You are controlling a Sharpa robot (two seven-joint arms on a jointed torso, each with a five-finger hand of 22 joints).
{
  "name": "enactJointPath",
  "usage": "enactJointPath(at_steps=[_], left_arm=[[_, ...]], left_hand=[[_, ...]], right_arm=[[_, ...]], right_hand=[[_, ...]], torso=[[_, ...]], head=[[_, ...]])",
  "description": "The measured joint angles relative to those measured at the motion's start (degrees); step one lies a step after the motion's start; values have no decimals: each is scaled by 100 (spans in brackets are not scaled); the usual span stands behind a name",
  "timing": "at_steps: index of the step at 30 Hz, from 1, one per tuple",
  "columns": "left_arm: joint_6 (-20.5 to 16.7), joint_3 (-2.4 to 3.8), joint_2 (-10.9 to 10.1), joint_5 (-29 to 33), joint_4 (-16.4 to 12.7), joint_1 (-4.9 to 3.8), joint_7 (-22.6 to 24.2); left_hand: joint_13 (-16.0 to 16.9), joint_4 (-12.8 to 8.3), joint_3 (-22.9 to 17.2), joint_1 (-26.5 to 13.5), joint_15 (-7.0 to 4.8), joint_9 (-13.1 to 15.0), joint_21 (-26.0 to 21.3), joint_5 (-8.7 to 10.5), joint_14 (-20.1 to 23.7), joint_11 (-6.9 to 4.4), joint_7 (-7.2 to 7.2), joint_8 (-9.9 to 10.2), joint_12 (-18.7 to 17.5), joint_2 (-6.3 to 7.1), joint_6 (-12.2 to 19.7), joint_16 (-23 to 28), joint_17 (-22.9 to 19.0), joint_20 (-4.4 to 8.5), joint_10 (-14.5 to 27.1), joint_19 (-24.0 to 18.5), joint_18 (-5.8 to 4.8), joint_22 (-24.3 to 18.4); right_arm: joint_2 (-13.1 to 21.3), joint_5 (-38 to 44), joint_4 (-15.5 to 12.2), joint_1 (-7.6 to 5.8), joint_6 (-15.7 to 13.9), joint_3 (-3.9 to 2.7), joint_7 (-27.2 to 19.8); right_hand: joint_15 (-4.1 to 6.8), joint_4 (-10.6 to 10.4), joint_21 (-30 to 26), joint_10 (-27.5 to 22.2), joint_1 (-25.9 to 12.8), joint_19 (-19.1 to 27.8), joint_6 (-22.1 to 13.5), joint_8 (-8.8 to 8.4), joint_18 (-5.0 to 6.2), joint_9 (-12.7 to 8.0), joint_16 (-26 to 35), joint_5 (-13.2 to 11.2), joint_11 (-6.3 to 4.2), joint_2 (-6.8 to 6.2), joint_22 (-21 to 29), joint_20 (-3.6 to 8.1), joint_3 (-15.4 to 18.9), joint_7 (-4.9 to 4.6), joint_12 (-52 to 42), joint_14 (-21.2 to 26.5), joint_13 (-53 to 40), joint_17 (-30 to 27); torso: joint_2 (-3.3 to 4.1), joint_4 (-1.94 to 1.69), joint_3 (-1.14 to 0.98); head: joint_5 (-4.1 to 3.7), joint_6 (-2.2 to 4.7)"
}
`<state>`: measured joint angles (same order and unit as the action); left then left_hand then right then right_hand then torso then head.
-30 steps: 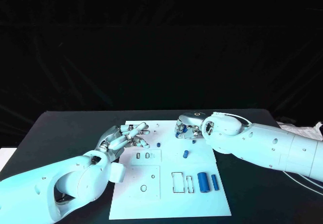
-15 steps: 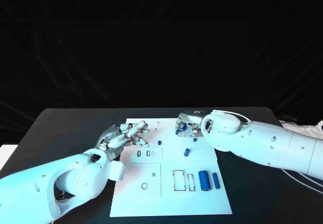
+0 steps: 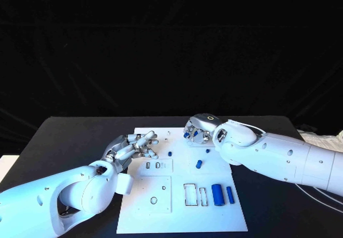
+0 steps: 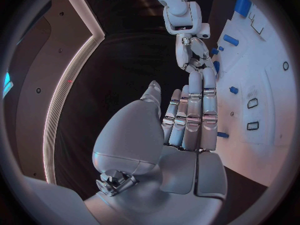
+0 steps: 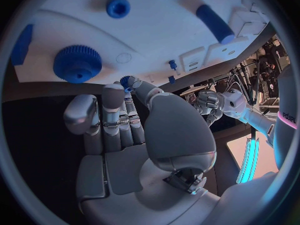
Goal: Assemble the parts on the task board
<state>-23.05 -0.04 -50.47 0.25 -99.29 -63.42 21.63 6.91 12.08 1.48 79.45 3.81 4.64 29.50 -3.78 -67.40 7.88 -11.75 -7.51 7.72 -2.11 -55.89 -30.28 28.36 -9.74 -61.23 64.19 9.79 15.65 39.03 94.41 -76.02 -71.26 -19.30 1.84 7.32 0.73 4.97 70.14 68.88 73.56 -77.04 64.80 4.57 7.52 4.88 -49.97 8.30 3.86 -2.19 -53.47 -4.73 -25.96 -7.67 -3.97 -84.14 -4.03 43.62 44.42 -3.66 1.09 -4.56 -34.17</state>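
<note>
Mid-assembly, early in a pick-and-place step by the look of it. Right hand [image 3: 198,130] up at the far right corner of the task board [image 3: 179,218], pinching a small blue gear [image 5: 127,80] btwn thumb and a fingertip — clamped on it, other fingers loosely curled. Just beside it in the right wrist view: a bigger blue gear [image 5: 77,63] and a small blue round piece [image 5: 117,7] on the board. Left hand [image 3: 136,147] over the board's far left edge, fingers straight and close together in the left wrist view, nothing seen in them; reads as empty, prob steadying or waiting.

Still loose near the board's mid/right: short blue cylinder [image 3: 199,163], plus two blue bars [image 3: 217,194] lying beside the rectangular slots [image 3: 189,193] at the near right.

Next, probably: find the gear's seat, line up over it, lower square, mesh w/ the big gear if adjacent, then let go. Exact seat can't be made out
</note>
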Motion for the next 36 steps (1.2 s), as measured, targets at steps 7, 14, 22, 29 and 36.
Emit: enactJointPath(at_steps=[7, 14, 22, 29, 36], left_arm=[[40, 0, 20, 61, -1, 0, -13], [57, 0, 17, 101, -16, 0, -15], [101, 0, 25, 126, -45, -6, -15], [138, 0, 41, 134, -52, -15, -10], [164, 0, 64, 139, -42, -17, -10]], left_hand=[[5, -17, 17, 23, 9, 0, 29, 0, 91, 0, 0, 23, -28, -23, 0, 0, 22, 10, 0, -15, 0, 28], [20, -18, 50, 8, 56, 3, 28, 0, 328, 21, 0, 23, -28, -53, 0, 16, 26, -21, 20, -229, -1, 43], [26, -25, 56, 8, 61, 6, 28, 0, 391, 21, 0, 23, -28, -53, 0, 68, 17, -41, 20, -289, -1, 43], [31, -24, 56, 8, 61, 5, 28, 0, 391, 21, 0, 23, -28, -52, 0, 68, 17, -40, 20, -288, -1, 42], [30, -24, 56, 30, 61, 5, 27, 0, 390, 21, 0, 23, -28, -74, 0, 68, 12, -61, 20, -309, -1, 42]], right_arm=[[-186, -25, 155, -3, -527, -3, 58], [-408, -88, 283, -7, -639, -4, 47], [-635, -170, 529, -17, -626, -5, 34], [-777, -240, 635, -17, -554, -5, -5], [-856, -322, 722, -15, -497, -4, -28]], right_hand=[[0, -15, 24, 0, 7, 0, 2, -1, 0, 4, -23, 34, 1, 7, -6, 0, -16, -2, 0, 0, 3, 9], [0, -33, 24, 0, 7, 0, 0, -8, 0, 7, -23, 66, 1, 7, -11, 0, -32, -2, 0, 0, 7, 10], [0, -63, 46, -1, 5, 0, -7, -43, 0, 33, -45, 66, 1, 5, -31, 0, -62, -7, 1, 0, 11, 19], [0, -63, 46, 0, -33, 0, -10, -51, 0, 71, -45, 66, 2, -34, -36, 0, -62, -9, 0, 0, 9, 19], [0, -99, 46, 0, -33, 0, -12, -57, 0, 72, -45, 66, 2, -34, -36, 0, -64, -9, 0, 0, 9, 31]], torso=[[14, -29, 8], [37, -62, 15], [59, -86, 29], [81, -96, 36], [95, -98, 44]], head=[[21, 30], [31, 37], [19, 43], [37, 34], [38, 24]])
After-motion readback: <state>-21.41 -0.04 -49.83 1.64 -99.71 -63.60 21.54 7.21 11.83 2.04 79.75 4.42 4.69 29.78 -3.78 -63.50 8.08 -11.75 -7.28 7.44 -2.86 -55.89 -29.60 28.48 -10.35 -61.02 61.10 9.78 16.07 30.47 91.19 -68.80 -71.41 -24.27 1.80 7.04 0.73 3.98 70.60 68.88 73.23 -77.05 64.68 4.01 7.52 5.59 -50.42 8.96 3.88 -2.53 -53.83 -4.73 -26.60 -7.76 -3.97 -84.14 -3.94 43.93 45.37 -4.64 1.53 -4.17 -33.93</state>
